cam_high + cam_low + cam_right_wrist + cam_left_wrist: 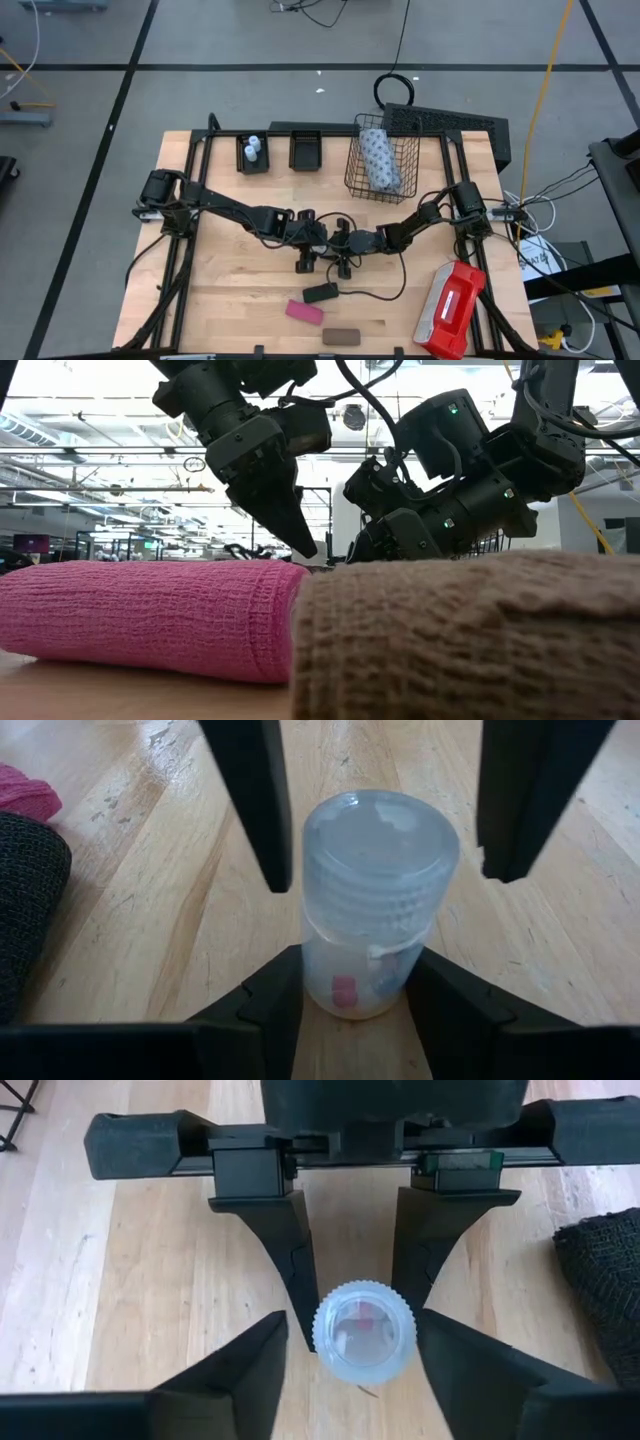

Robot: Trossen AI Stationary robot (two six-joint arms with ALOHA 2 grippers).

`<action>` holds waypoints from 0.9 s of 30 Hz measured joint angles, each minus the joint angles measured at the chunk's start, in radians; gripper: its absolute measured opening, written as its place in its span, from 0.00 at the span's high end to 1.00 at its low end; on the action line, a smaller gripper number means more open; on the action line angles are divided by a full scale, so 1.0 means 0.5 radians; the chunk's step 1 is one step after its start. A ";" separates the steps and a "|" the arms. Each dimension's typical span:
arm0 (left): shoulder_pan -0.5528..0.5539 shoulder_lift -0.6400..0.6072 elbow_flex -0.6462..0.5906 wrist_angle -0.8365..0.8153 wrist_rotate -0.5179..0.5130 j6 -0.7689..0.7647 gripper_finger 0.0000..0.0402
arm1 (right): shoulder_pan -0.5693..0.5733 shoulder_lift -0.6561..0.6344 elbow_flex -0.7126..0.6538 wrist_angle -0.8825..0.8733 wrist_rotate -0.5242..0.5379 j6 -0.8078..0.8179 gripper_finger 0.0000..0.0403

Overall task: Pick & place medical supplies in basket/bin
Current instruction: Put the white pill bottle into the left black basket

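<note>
A small clear vial (372, 900) with a ribbed cap (363, 1330) and pink bits inside stands roughly upright between both grippers at mid-table. My right gripper (355, 1005) is shut on it. My left gripper (355, 1380), open, comes down from above, and its fingers (258, 810) stand on either side of the cap with small gaps. In the high view the arms meet at mid-table (335, 242) and hide the vial. Two more vials (253, 148) sit in the left black tray (253, 160). The dotted pack (378, 160) lies in the wire basket (352, 170). My right gripper pinches the vial's lower body (345, 985), near its base, between its two fingers (270, 1005). The fingers slant down at it from the table's right side. The vial stays about upright, cap up. Whether its base rests on the table, I cannot tell.
A second black tray (304, 150) sits beside the first. The black block (321, 293), pink block (305, 312) and brown block (340, 335) lie toward the near edge; the pink and brown ones fill the low view. The red-and-white case (452, 308) lies at the near right.
</note>
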 joint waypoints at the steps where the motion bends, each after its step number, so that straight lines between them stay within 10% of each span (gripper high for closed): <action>1: 0.000 0.001 0.000 -0.001 0.001 -0.003 0.47 | 0.000 0.000 0.000 0.000 0.000 0.000 0.62; 9: 0.004 0.000 0.000 0.014 0.010 -0.044 0.65 | 0.000 0.000 0.000 0.002 0.001 0.001 0.62; 27: 0.005 -0.354 -0.001 -0.171 -0.240 0.030 0.66 | -0.001 0.001 0.000 -0.001 0.014 0.000 0.57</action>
